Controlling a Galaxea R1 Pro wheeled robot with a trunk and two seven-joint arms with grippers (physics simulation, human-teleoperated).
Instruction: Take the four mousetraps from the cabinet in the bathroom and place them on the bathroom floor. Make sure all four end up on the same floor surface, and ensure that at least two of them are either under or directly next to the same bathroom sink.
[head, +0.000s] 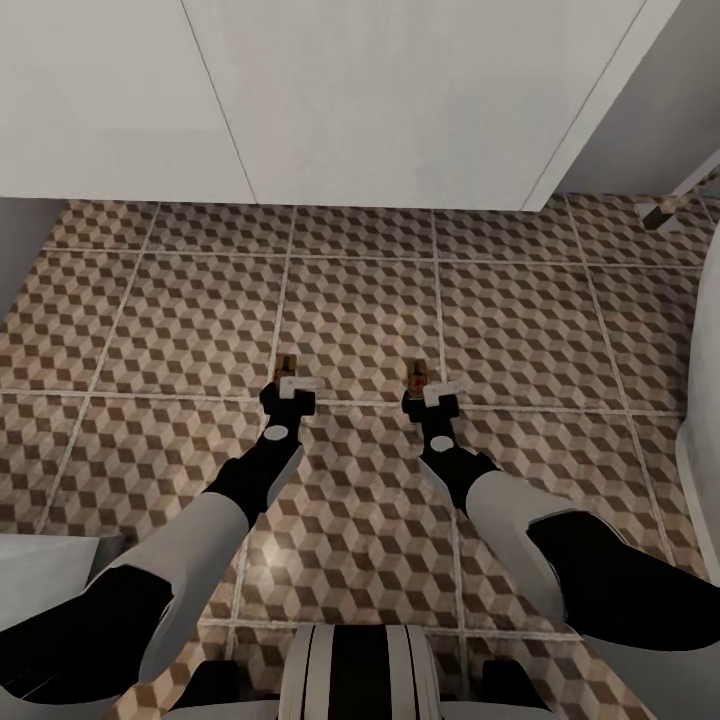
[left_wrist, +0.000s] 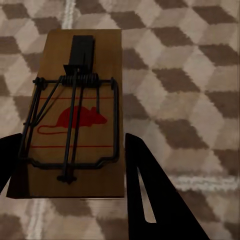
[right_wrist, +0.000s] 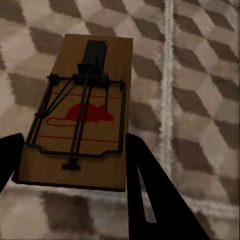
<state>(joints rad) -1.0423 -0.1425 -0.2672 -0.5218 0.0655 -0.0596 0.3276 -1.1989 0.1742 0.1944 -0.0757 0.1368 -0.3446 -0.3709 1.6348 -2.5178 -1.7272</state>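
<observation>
Two mousetraps show, each a tan wooden board with a dark wire spring and a red mouse print. One mousetrap (head: 289, 364) (left_wrist: 82, 115) sits between the fingers of my left gripper (head: 288, 386) (left_wrist: 72, 142), which is shut on its long edges. The other mousetrap (head: 417, 374) (right_wrist: 82, 110) is held the same way by my right gripper (head: 430, 393) (right_wrist: 72, 140). Both are low over the cube-patterned bathroom floor (head: 360, 310), roughly a tile's width apart. I cannot tell whether they touch the tiles. A wide white boxy front, by its look the sink (head: 350, 100), hangs just beyond them.
A grey wall (head: 660, 110) runs to the right of the white box. A curved white fixture (head: 705, 400) borders the floor at the right edge, and a pale surface (head: 40, 570) lies at lower left. Open tiles lie between the grippers and the white box.
</observation>
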